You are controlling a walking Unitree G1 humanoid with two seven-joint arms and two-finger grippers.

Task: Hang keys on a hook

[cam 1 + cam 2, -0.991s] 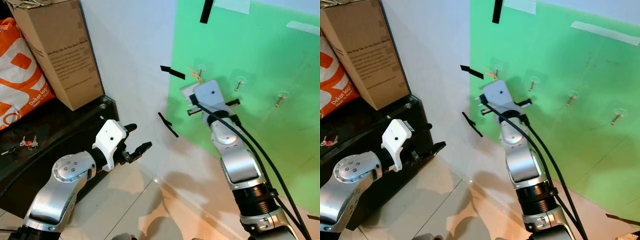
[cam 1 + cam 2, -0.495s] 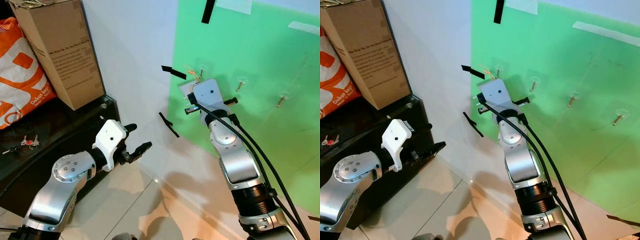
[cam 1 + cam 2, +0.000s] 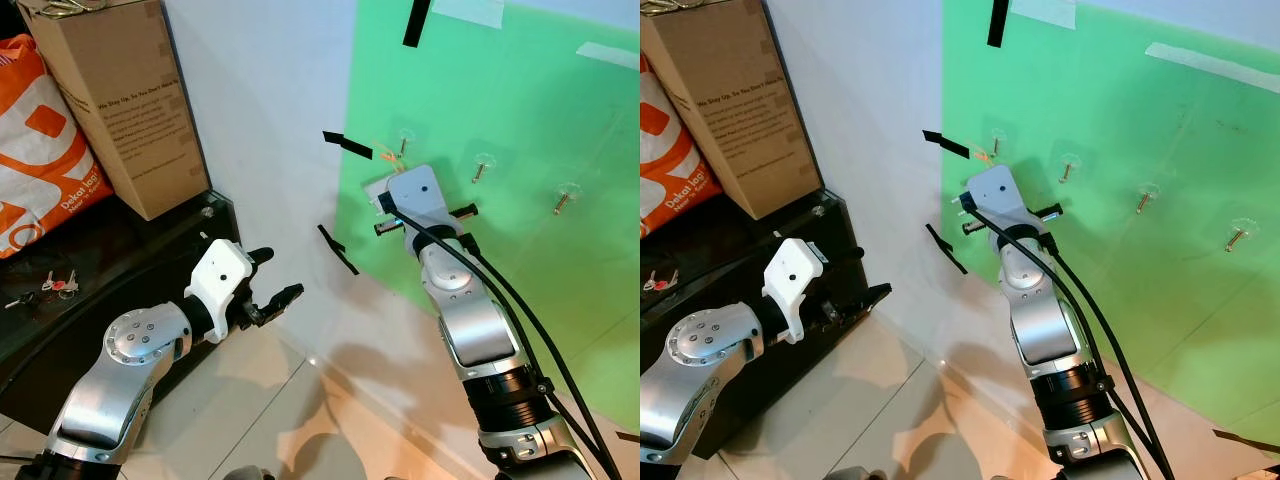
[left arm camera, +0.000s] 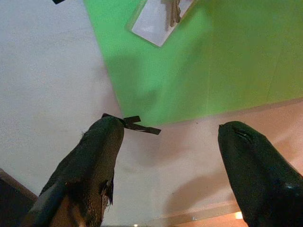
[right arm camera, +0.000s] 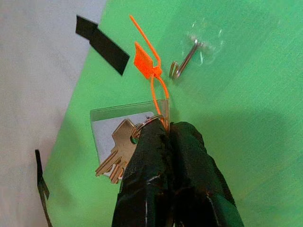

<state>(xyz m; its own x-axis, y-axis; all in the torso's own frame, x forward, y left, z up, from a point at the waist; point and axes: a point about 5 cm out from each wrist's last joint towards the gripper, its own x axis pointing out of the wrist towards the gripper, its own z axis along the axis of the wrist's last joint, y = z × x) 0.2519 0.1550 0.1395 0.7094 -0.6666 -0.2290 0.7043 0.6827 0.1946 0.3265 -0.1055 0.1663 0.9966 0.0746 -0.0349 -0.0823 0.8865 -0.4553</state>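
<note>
My right gripper (image 5: 168, 131) is shut on the ring of a bunch of keys (image 5: 116, 153) that carries a clear tag (image 5: 106, 130) and an orange zip tie (image 5: 147, 64). It holds them against the green wall panel (image 3: 520, 110), just below and left of the leftmost clear-based metal hook (image 5: 185, 59). The tie's loop hangs beside the hook, not over it. From the head, the tie (image 3: 385, 150) and hook (image 3: 403, 143) show just above my right wrist (image 3: 417, 195). My left gripper (image 3: 272, 283) is open and empty, low near the cabinet.
Three more hooks (image 3: 480, 167) (image 3: 563, 198) sit to the right on the green panel. Black tape strips (image 3: 346, 145) mark the white wall. To the left, a black cabinet (image 3: 110, 255) bears a cardboard box (image 3: 115, 100), an orange bag (image 3: 40, 130) and another bunch of keys (image 3: 52, 286).
My right gripper rose a little toward the leftmost hook with the keys, then dropped back slightly down and right. The left arm has stayed still.
</note>
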